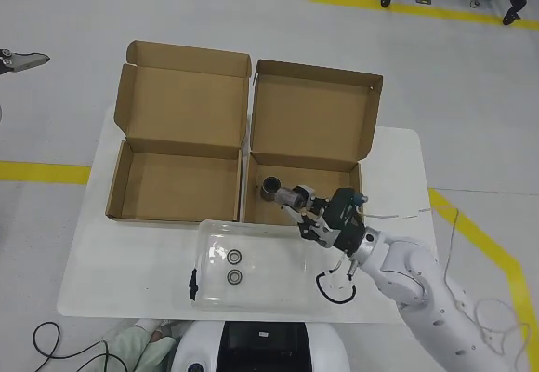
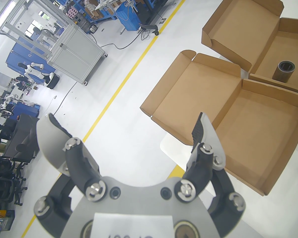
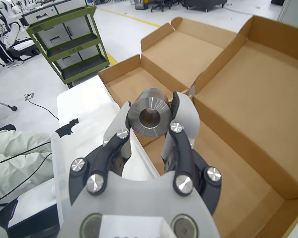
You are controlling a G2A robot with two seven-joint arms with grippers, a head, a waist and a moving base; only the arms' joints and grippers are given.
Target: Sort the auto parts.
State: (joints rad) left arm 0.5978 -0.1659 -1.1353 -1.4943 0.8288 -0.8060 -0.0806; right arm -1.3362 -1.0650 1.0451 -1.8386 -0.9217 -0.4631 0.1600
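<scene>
Right gripper (image 3: 151,105), fingers clamped on a steel sleeve (image 3: 149,118), holds it over the near edge of the right-hand cardboard box (image 1: 335,191), where a second sleeve (image 1: 269,186) stands upright. Left gripper (image 2: 125,116), fingers apart, hangs over the floor, away from the counter (image 1: 395,186). Two bearings (image 1: 235,253) lie in the clear bin (image 1: 279,279).

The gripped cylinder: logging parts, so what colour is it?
Dark grey metal cylinder with a shiny end face; right wrist view shows best.
</scene>
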